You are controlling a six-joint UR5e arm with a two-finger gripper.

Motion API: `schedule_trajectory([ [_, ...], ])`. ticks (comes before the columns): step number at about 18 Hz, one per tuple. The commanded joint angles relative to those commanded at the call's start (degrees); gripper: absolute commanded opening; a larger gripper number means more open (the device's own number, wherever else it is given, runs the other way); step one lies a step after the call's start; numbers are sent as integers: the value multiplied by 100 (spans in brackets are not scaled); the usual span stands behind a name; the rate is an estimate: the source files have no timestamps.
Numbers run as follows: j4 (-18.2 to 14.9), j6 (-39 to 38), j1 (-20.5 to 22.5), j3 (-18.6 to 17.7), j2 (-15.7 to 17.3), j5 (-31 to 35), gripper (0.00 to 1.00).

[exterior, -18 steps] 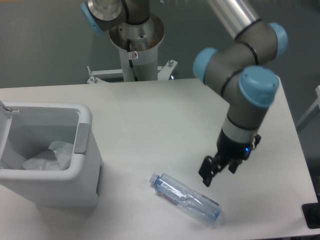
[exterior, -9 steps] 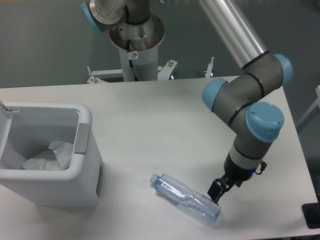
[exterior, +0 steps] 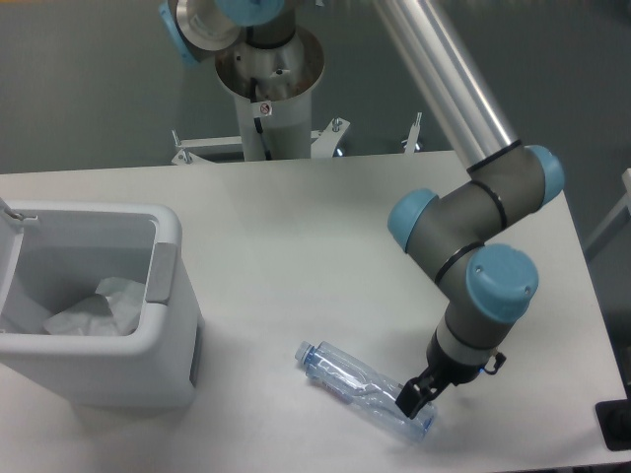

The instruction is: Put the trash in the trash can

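I see the gripper low at the crushed bottle; the fingers are open. Risk: the slick, crumpled plastic squirts sideways under an off-centre pinch.

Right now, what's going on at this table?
A robot arm is clearing trash into the open white trash can at the left. A crumpled white sheet already lies inside it. The crushed clear water bottle lies on its side on the table, blue cap toward the bin. The pincer is down at the bottle's base end; it has not closed on it.
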Motion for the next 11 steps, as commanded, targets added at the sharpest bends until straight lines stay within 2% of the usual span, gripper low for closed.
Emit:
schedule_trajectory([
  [5, 149, 0, -53, 18, -79, 18, 100],
  [11, 141, -9, -96, 18, -123, 18, 99],
])
